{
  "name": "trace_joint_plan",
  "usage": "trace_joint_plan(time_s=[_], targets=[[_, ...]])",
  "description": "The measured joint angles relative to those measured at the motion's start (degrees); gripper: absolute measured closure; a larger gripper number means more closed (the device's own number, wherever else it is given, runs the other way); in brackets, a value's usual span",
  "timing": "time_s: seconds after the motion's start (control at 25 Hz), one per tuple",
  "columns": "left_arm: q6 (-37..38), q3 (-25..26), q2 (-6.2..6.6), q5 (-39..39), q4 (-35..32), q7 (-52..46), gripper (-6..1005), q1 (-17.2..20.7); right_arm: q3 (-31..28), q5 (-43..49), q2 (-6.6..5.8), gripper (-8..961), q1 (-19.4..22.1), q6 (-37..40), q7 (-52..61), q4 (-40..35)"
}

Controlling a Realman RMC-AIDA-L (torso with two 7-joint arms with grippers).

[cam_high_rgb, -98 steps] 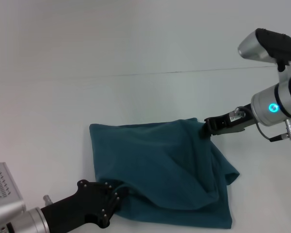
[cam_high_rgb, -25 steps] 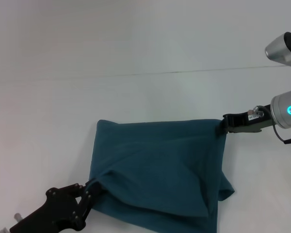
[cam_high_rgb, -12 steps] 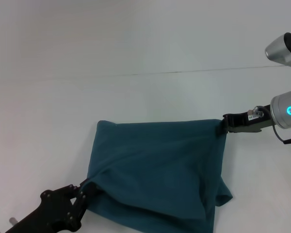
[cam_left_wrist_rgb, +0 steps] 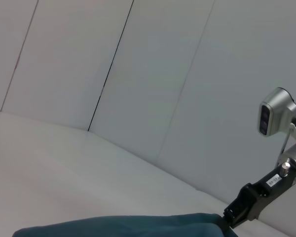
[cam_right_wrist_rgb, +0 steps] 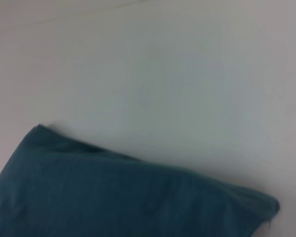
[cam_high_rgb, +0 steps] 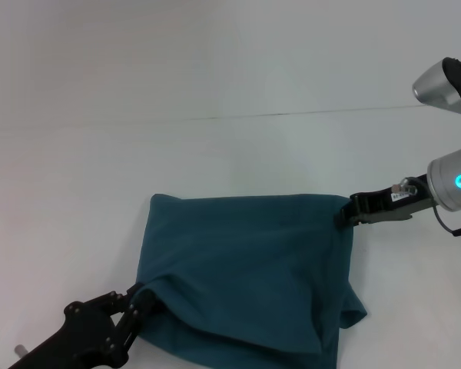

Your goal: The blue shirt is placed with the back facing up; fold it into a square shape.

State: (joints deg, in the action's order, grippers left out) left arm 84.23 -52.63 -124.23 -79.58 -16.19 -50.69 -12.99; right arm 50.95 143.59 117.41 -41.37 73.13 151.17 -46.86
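Observation:
The blue shirt [cam_high_rgb: 246, 269] lies on the white table as a folded, roughly square teal bundle with loose folds along its right and near sides. My right gripper [cam_high_rgb: 346, 211] is shut on its far right corner, holding that edge taut. My left gripper [cam_high_rgb: 142, 296] is shut on the near left corner, low at the table's front. The left wrist view shows the shirt's top edge [cam_left_wrist_rgb: 138, 224] and the right gripper [cam_left_wrist_rgb: 232, 217] pinching its corner. In the right wrist view the plain teal shirt [cam_right_wrist_rgb: 113, 197] fills the lower part.
The white table [cam_high_rgb: 138, 154] runs on all around the shirt, with a thin seam line [cam_high_rgb: 276, 115] across its far part. A pale panelled wall [cam_left_wrist_rgb: 163, 74] stands behind in the left wrist view.
Both grippers have pulled the shirt apart since the earliest frame, flattening it. In the last half second the right gripper dropped slightly and moved left with its corner; the left gripper barely shifted.

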Motion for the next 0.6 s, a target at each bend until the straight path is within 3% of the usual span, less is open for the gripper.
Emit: trace_joint_plan(time_s=[0.12, 0.24, 0.4, 0.6], targets=[[0.1, 0.0, 0.03, 0.0, -0.1, -0.2, 961, 0.2, 0.0, 0.0, -0.66, 800, 0.4, 2.3, 0.1, -1.4], [0.3, 0.1, 0.11, -0.1, -0.3, -1.1, 862, 0.2, -0.3, 0.0, -1.32, 664, 1.1, 4.4, 0.4, -4.0], [1.3, 1.0, 0.21, -0.2, -0.5, -2.8, 720, 0.5, -0.5, 0.1, -2.22, 588, 1.6, 8.4, 1.0, -7.8], [4.0, 4.1, 0.4, -2.7, -4.8, -6.7, 538, 2.5, -0.4, 2.3, -1.89, 493, 2.0, 14.5, 2.0, -15.0]])
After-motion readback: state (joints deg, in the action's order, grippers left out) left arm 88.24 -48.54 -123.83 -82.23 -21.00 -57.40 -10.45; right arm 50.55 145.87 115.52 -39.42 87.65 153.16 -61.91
